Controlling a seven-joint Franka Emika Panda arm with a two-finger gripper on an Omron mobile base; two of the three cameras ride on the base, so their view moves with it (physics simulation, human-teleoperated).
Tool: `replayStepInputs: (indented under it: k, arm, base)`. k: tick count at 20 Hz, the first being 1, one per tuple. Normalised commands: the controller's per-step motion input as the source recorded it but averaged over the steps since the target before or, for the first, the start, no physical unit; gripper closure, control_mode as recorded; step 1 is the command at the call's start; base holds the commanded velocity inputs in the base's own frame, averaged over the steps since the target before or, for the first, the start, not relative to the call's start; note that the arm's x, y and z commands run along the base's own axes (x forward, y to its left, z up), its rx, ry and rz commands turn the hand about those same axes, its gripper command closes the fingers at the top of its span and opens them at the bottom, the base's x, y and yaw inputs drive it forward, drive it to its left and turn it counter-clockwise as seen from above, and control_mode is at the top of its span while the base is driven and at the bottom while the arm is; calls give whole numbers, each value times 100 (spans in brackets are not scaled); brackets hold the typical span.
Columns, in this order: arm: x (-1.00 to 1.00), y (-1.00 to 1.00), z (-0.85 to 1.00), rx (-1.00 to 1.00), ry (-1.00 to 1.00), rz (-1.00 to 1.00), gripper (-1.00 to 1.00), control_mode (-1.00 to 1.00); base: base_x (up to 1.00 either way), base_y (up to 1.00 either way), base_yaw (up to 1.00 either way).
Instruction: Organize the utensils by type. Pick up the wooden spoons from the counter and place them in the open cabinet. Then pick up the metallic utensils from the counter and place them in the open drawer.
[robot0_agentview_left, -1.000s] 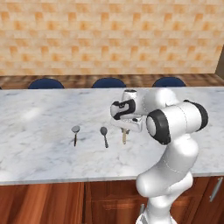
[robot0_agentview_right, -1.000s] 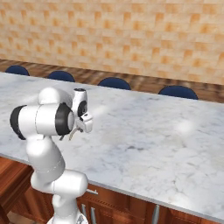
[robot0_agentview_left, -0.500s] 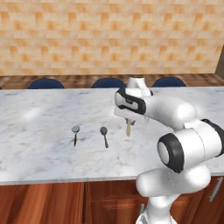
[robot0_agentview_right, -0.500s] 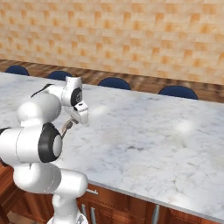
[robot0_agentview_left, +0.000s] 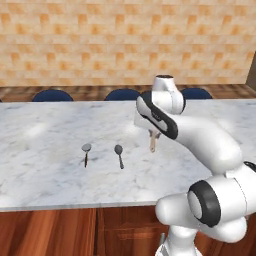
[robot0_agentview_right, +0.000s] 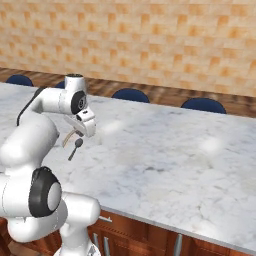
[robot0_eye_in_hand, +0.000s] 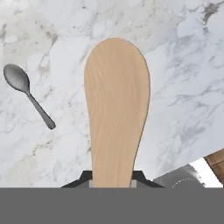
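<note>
On the veined marble counter (robot0_agentview_left: 45, 165), two grey round-headed metallic utensils (robot0_agentview_left: 86, 152) lie left of the arched arm; its gripper (robot0_agentview_left: 154, 136) is clamped on a smooth tan wooden spoon (robot0_eye_in_hand: 116, 109), hanging above that slab.

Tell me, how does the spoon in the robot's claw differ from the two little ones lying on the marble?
The wooden spoon is pale tan wood throughout; the metallic utensils have grey heads on thin dark handles. The wooden spoon is clamped in the shut gripper, lifted off the counter; the metallic utensils lie flat on it, side by side. The wooden spoon's bowl is a long oval; theirs are small and round. All are spoon-shaped.
</note>
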Motion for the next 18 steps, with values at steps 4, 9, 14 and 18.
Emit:
replayStepInputs:
  k: [4,9,14,18]
  arm:
    - [-56,-7,36,0,-16,0,100,-100]
    - [-5,0,1,-1,0,4,100,-100]
    - [-4,0,0,0,-5,0,100,100]
    - [0,0,0,0,0,0,100,100]
  base:
    - [0,0,0]
    - [0,0,0]
    - [-18,0,0]
    - [-70,-8,0]
